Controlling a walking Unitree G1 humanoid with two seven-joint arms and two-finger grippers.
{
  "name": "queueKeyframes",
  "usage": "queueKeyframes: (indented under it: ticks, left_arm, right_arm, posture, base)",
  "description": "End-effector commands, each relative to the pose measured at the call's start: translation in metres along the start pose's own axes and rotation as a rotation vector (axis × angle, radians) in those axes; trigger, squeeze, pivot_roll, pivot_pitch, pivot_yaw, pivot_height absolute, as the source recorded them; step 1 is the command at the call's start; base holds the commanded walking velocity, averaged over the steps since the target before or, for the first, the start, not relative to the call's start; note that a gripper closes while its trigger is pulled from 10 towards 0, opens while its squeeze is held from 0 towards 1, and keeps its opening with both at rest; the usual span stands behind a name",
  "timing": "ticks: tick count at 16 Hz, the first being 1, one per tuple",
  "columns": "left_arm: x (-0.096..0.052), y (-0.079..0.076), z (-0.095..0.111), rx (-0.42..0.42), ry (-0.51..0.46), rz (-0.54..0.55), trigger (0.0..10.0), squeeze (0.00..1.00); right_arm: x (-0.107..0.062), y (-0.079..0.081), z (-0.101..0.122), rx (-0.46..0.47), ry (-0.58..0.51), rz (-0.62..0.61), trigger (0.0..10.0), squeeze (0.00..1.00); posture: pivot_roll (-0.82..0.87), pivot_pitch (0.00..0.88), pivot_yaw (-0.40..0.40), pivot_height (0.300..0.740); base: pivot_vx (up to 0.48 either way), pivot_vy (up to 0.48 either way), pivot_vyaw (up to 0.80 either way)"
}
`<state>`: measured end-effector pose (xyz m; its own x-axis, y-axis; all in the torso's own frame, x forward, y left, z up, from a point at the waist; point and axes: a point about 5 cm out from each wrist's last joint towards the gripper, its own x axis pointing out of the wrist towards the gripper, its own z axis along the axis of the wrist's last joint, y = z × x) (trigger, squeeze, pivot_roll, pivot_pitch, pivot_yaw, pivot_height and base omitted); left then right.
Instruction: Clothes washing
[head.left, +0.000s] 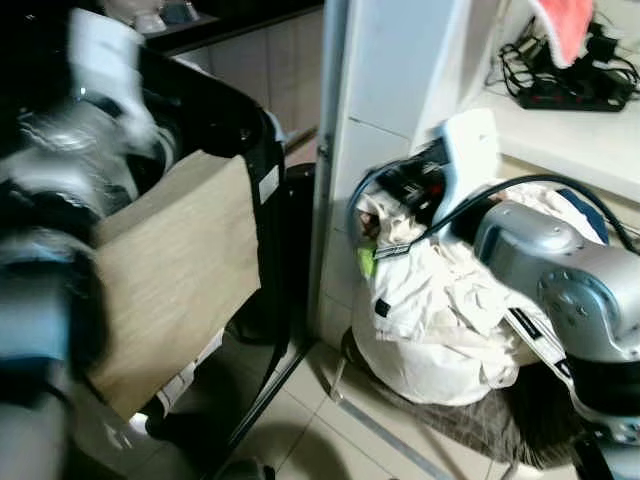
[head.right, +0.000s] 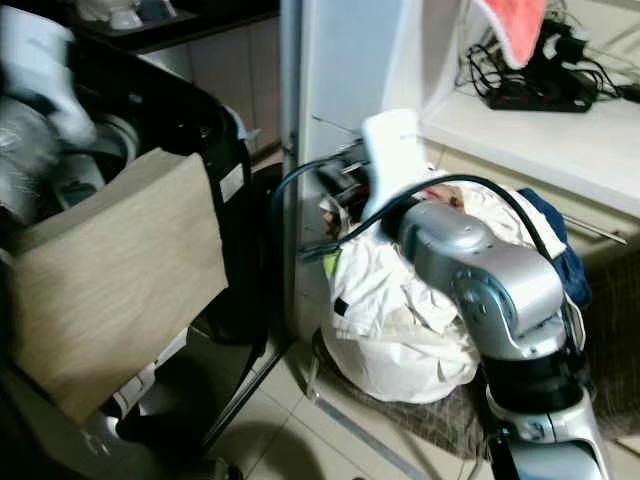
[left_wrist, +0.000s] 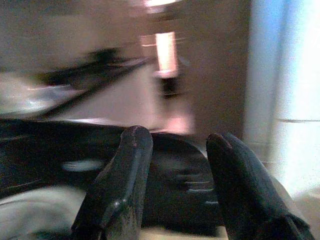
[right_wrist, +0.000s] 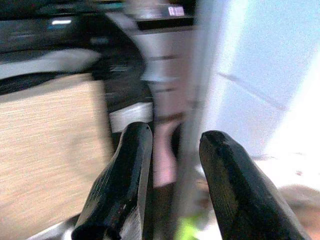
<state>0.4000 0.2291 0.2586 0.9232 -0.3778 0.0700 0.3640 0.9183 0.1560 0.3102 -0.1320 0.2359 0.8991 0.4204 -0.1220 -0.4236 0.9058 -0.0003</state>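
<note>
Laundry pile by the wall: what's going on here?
The right gripper hovers over the white laundry pile on the cushioned seat beside the white wall, fingers open and empty. The left gripper, also open and empty, is raised near the black washing machine. Nothing is grasped yet.

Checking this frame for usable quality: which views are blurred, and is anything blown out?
Left eye view: the left arm is smeared by motion, while the white laundry pile is fairly sharp. Right eye view: much the same, with the beige panel readable. Left wrist view: background streaked, left tool sharper. Right wrist view: white wall overexposed, right tool soft.
</note>
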Motion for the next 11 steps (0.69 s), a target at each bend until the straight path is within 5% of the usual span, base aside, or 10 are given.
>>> queueKeyframes:
  ticks: [1,2,3,5,6,9,11]
  left_arm:
    - [0.005,-0.027,0.001,-0.047,-0.091,-0.145,10.0,0.00]
    - [0.005,-0.035,-0.001,-0.064,-0.106,-0.167,10.0,0.00]
    - [0.006,-0.063,0.002,-0.174,-0.220,-0.196,10.0,0.00]
    - [-0.002,-0.102,0.004,-0.281,-0.335,-0.203,10.0,0.00]
    - [-0.008,-0.118,-0.003,-0.249,-0.313,-0.236,10.0,0.00]
    - [-0.026,-0.154,-0.034,-0.077,-0.159,-0.381,10.0,0.00]
    - [-0.039,-0.163,-0.041,-0.066,-0.103,-0.396,10.0,0.00]
  right_arm:
    - [0.000,-0.028,-0.002,-0.014,-0.042,-0.173,10.0,0.13]
    - [0.000,-0.033,-0.003,-0.035,-0.040,-0.208,10.0,0.11]
    - [0.000,-0.047,-0.011,-0.070,-0.034,-0.280,10.0,0.00]
    - [0.001,-0.070,-0.029,-0.081,-0.014,-0.379,10.0,0.00]
    - [0.003,-0.075,-0.039,-0.048,0.013,-0.369,10.0,0.93]
    - [0.017,-0.093,-0.064,0.070,0.049,-0.357,10.0,1.00]
    - [0.027,-0.098,-0.073,0.090,0.047,-0.284,10.0,1.00]
  posture:
    - [-0.10,0.000,0.013,0.740]
    - [-0.10,0.000,0.013,0.740]
    - [-0.11,0.000,0.009,0.740]
    - [-0.11,0.000,0.006,0.740]
    - [-0.11,0.000,0.003,0.740]
    - [-0.11,0.000,0.004,0.740]
    - [-0.09,0.000,0.002,0.740]
  base:
    - [0.000,0.000,0.00]
    - [0.000,0.000,0.00]
    - [0.000,0.000,0.00]
    - [0.000,0.000,0.00]
    - [0.000,0.000,0.00]
    - [0.000,0.000,0.00]
    - [0.000,0.000,0.00]
